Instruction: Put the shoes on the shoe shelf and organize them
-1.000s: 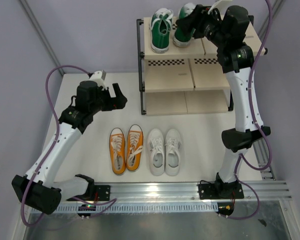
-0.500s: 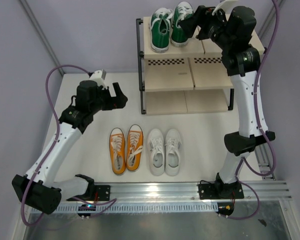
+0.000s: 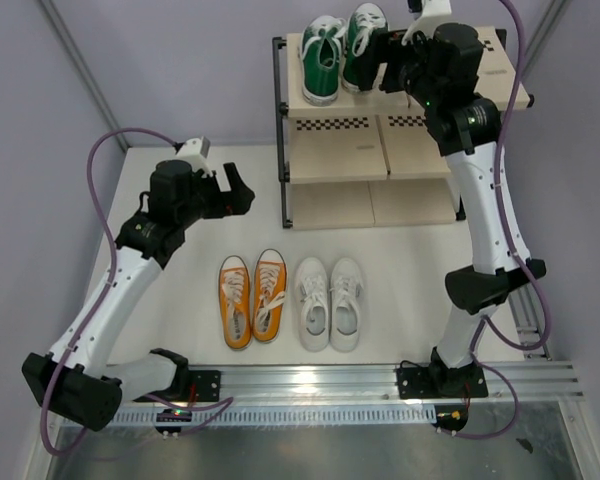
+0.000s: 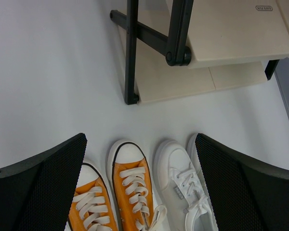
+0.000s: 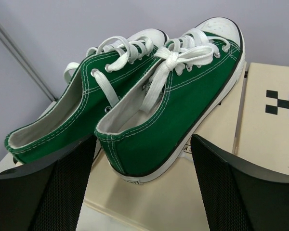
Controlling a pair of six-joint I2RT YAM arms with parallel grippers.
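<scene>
The shoe shelf [image 3: 340, 150] stands at the back. Two green sneakers [image 3: 322, 62] [image 3: 363, 42] sit side by side on its top board. My right gripper [image 3: 380, 60] is open just behind the right green sneaker [image 5: 183, 96]; its jaws straddle the heel [image 5: 142, 144] with a gap on the right side. The left green sneaker [image 5: 82, 101] lies beside it. The orange pair [image 3: 252, 298] and white pair [image 3: 330, 302] stand on the table. My left gripper [image 3: 242, 195] hangs open and empty above them, over the orange [image 4: 132, 187] and white [image 4: 183, 183] toes.
The shelf's black frame post [image 4: 131, 53] and lower boards [image 4: 231, 33] lie ahead of the left gripper. The top board's right half [image 5: 265, 139] with its checkered strip is bare. The middle and bottom boards [image 3: 370, 205] hold nothing. Purple walls close in behind.
My right gripper has opened wider behind the second green sneaker, which still stands beside the first on the top board. The left arm has barely moved.
</scene>
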